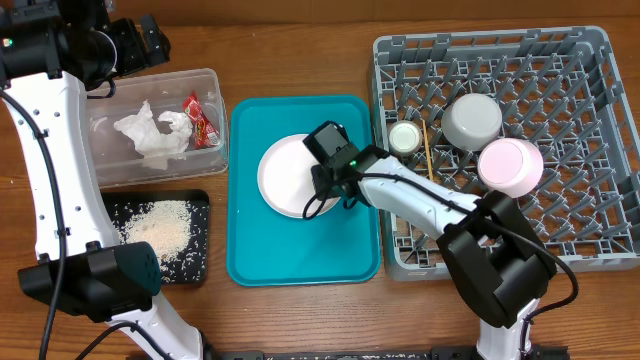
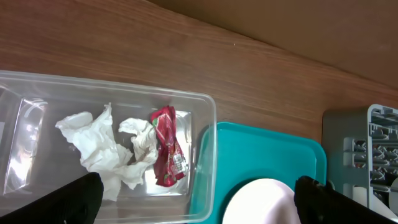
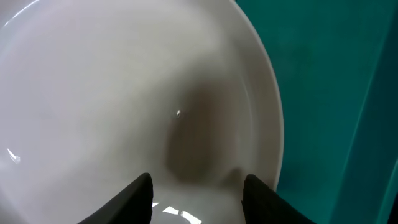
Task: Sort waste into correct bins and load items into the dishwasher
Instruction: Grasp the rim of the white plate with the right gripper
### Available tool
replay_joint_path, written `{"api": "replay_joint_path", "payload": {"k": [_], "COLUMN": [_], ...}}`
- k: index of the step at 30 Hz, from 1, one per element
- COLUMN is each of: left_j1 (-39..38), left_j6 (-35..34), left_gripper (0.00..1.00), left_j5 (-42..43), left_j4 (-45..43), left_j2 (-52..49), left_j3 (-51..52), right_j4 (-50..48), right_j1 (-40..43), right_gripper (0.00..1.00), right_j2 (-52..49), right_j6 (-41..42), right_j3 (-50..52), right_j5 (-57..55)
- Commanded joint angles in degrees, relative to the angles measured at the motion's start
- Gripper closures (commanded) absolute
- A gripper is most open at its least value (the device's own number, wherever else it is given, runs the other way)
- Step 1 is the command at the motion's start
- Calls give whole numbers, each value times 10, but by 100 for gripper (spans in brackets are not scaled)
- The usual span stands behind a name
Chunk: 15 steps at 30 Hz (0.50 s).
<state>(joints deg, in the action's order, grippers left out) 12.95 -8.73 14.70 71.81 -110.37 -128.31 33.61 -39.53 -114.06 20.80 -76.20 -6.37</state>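
Overhead, waste: Crumpled napkins (image 1: 150,135) and a red wrapper (image 1: 203,118) lay in the clear tub (image 1: 222,120) at the left of the table (image 1: 300,40). Rice scraps (image 1: 165,228) were spread in the black tray (image 1: 120,205) just in front of it, so dry rubbish and food appeared to be kept apart.
Overhead, rack: A white cup (image 1: 405,138), a chopstick (image 1: 428,150), a grey bowl (image 1: 472,120) and a pink bowl (image 1: 510,165) sat among the pegs of the grey dish rack (image 1: 600,240) at the right. Open pegs showed along its right side.
Overhead, plate: The pale plate (image 1: 285,180), by appearances the one dish not yet racked, rested alone on the teal tray (image 1: 250,240) between bins and rack. The right jaws were poised over the side of the plate nearest the rack.
Overhead, left arm: It hung over the tub's far corner, well apart from the plate, with the middle of the table free for the other arm.
Left wrist, jaws: The left jaws stood fully spread and empty above the tub, with napkins and wrapper below. The plate's rim showed at the bottom edge.
Right wrist, jaws: The right jaws were roughly half open with nothing between them, both fingers (image 3: 138,198) over the plate's inner surface just short of its rim. Whether they touched it could not be told.
Right wrist, room: Bare teal tray lay beyond the rim, and the tray's raised lip ran close by, which probably left tight space for slipping a finger under the plate.
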Motion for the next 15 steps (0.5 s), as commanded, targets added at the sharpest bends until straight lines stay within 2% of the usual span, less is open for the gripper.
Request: {"api": "replay_joint_path", "payload": {"k": [1, 4, 9, 15], "left_j1": [-2, -2, -2, -2], "left_j6": [-5, -5, -5, -5], "left_gripper": [0, 0, 0, 0], "left_j5": [-3, -3, -3, -3], "left_j4": [0, 0, 0, 0], "left_j2": [3, 3, 3, 3], "left_j3": [-5, -5, -5, -5], "right_j4": [-2, -5, -5, -10], "right_j1": [0, 0, 0, -5], "right_gripper": [51, 48, 48, 48], "right_j2": [-4, -4, -1, -1], "right_j6": [5, 5, 5, -2], "right_j3": [0, -6, -45, -59], "right_j5": [1, 40, 205, 236]}}
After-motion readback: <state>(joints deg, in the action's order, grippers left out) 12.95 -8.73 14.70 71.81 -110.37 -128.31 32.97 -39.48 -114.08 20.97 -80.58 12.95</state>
